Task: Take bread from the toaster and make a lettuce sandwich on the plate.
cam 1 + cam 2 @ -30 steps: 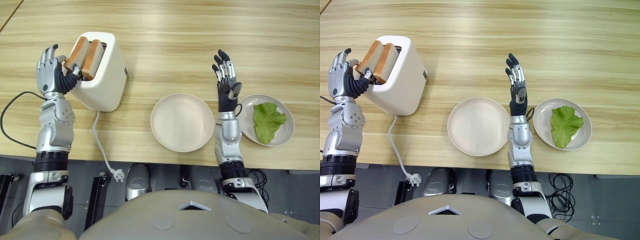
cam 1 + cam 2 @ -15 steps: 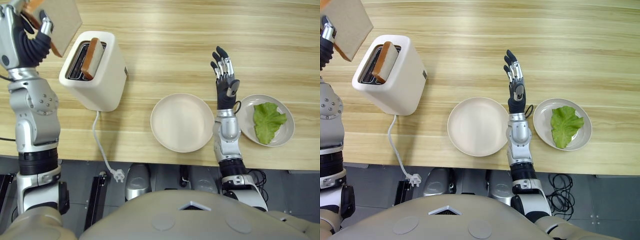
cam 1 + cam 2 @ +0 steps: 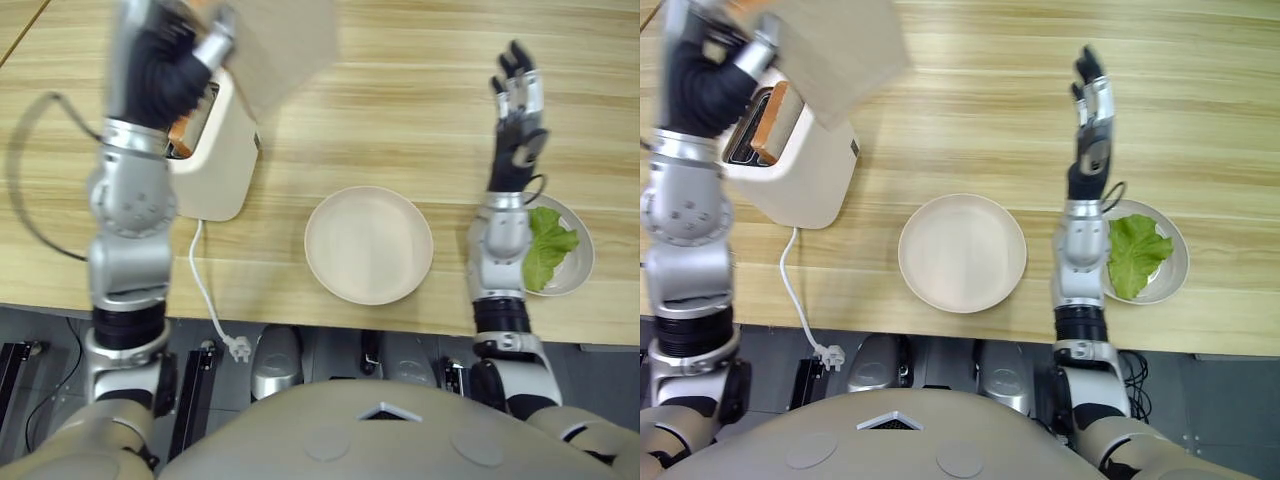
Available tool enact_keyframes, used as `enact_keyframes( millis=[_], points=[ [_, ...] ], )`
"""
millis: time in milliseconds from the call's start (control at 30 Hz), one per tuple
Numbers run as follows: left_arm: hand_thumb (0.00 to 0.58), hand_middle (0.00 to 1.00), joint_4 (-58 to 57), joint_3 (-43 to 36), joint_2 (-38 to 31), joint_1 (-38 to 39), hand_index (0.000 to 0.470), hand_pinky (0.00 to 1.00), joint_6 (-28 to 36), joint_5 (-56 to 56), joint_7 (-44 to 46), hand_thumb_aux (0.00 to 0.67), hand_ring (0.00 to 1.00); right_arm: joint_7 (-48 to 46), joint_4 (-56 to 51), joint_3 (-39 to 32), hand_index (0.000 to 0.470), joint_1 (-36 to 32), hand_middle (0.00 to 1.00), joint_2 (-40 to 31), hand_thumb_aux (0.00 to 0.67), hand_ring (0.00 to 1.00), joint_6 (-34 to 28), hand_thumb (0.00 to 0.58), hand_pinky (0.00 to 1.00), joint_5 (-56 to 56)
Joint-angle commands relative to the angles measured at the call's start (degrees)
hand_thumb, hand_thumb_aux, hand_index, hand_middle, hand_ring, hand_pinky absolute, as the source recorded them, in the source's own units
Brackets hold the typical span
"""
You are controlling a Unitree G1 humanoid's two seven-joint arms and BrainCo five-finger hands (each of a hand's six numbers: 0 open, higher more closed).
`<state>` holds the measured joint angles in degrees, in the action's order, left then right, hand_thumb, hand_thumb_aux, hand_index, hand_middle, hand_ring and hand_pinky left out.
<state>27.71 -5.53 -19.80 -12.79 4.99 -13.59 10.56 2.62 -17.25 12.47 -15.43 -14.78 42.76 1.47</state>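
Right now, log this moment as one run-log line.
left hand: holding bread slice, raised by toaster | second slice: in toaster | right hand: open, raised | plate: no bread | lettuce: in dish

Head stereo pair, steeply down over the same table (image 3: 400,100)

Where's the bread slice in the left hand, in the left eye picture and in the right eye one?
Left eye view: slice at the top edge, left of centre, held by the left hand, overlapping the toaster's upper right.
Right eye view: slice at the top left, overlapping the toaster's top.
Shared landmark: the middle plate, below and right of the slice in both.
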Motion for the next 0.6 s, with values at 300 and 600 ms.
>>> enact_keyframes(
  millis=[300,600],
  points=[
    [0.580,1.00,-17.93,-12.78,4.70,9.60,0.460,1.00,4.39,8.04,12.62,0.670,1.00,1.59,-1.49,7.56,0.000,5.14,0.00,-8.39,0.000,0.00,-0.62,0.000,0.00,0.88],
    [0.580,1.00,-31.61,-15.90,4.28,8.15,0.460,1.00,-0.70,1.12,10.14,0.670,1.00,1.78,-0.15,7.92,0.000,7.05,0.00,-9.34,0.000,0.00,-1.63,0.000,0.00,1.69]
  ],
)
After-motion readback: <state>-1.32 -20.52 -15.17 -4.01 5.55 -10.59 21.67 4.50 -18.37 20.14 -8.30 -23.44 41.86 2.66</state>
